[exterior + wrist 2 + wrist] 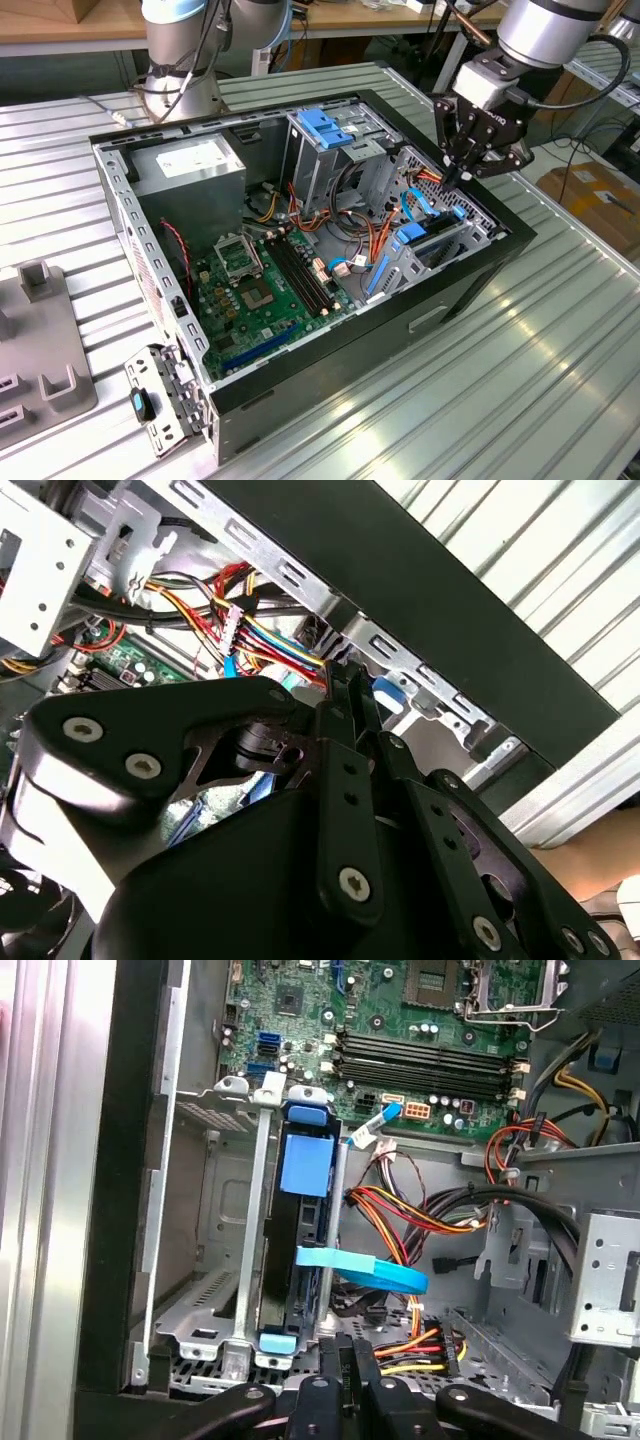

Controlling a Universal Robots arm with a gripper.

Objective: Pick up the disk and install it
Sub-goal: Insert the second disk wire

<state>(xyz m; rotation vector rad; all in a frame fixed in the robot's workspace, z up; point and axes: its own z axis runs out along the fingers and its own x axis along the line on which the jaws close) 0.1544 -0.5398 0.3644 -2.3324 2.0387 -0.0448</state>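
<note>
We see the disk (pixel 300 1250) seated upright in its bay; our gripper (pixel 458 178) hovers just above, jaws pinched together, empty.

A ribbed, silver aluminium bench (pixel 520 380) made of long grooved profiles carries everything. An open black desktop computer case (pixel 440 300) lies on its side in the middle of the bench. At the exterior view's left rests a flat grey fixture plate with raised blocks (pixel 40 350). The grey base of a robot arm (pixel 180 95) stands at the far edge.
</note>
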